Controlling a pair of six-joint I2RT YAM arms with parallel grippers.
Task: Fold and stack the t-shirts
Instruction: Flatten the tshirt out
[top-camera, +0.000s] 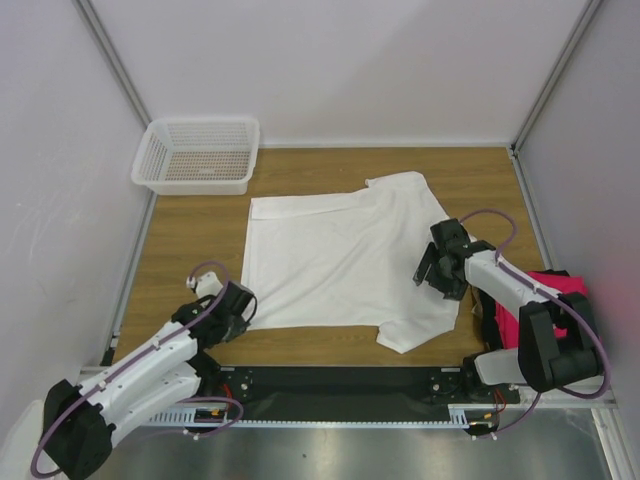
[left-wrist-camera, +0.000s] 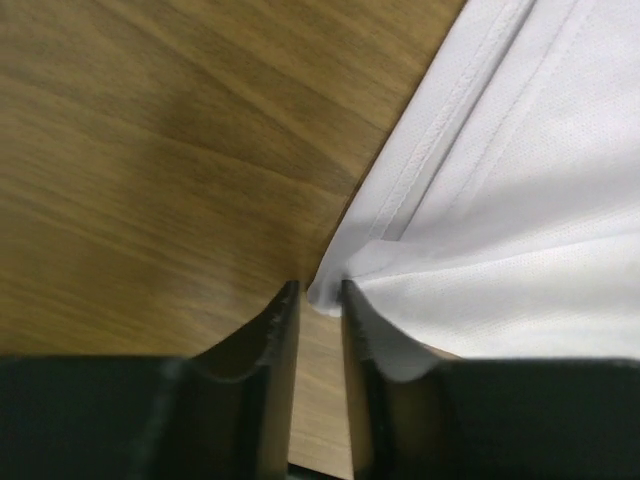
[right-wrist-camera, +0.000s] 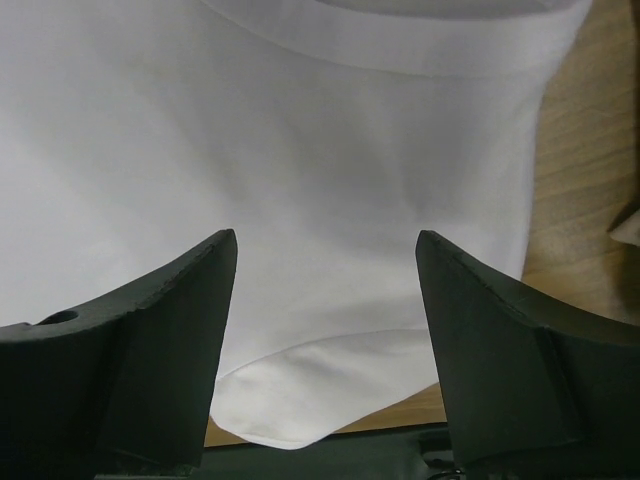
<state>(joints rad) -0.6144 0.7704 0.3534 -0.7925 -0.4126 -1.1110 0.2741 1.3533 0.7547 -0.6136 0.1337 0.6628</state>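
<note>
The large white t-shirt (top-camera: 340, 255) lies spread flat on the wooden table (top-camera: 190, 240), one sleeve (top-camera: 410, 335) toward the near edge. My left gripper (top-camera: 243, 308) sits at its near left corner. In the left wrist view the jaws (left-wrist-camera: 320, 290) stand a narrow gap apart, and the hem corner (left-wrist-camera: 328, 292) rests at the tips against one finger, unclamped. My right gripper (top-camera: 432, 272) hovers open over the shirt's right side, the white cloth (right-wrist-camera: 320, 150) below its wide-spread fingers (right-wrist-camera: 170, 330). A magenta-pink t-shirt (top-camera: 552, 285) lies bunched under the right arm with dark cloth (top-camera: 488, 328) beside it.
A white mesh basket (top-camera: 197, 155) stands at the back left corner. Grey walls and frame posts close in the table on three sides. A black rail (top-camera: 340, 385) with both arm bases runs along the near edge.
</note>
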